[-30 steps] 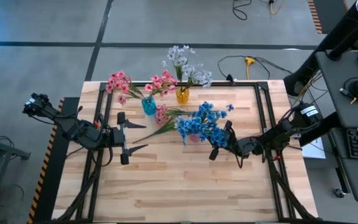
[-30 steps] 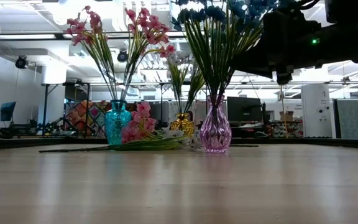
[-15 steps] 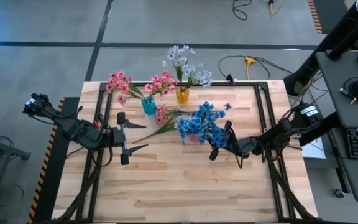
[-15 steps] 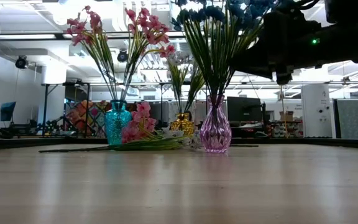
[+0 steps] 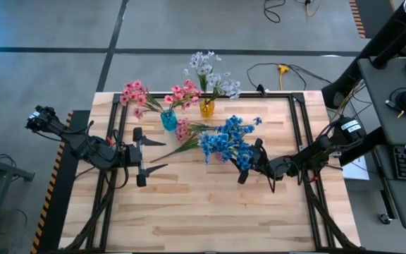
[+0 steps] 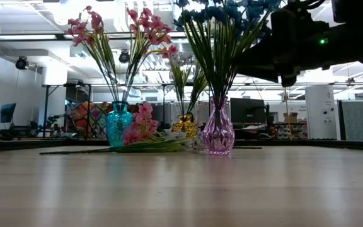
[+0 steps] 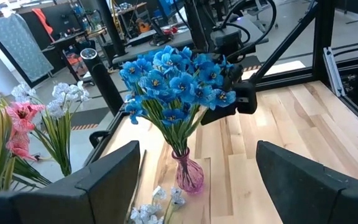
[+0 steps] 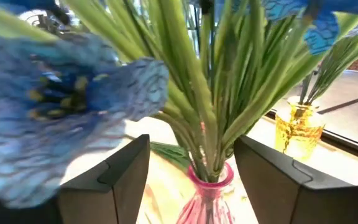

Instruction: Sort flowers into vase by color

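A bunch of blue flowers stands in a pink glass vase at the table's middle. Pink flowers stand in a teal vase, and pale white-lavender flowers stand in a yellow vase. A loose pink spray lies flat on the table between the teal and pink vases. My right gripper is open, right of the blue bunch below the blooms, and its stems show between the fingers. My left gripper is open and empty, left of the loose spray. My right gripper stands open by the right side of the blue bunch's stems. I cannot tell whether a finger touches a bloom.
A small pale spray lies on the table near the pink vase's foot. The three vases stand close together in the far middle. Black frame rails run along the table's sides. The near half of the tabletop is bare wood.
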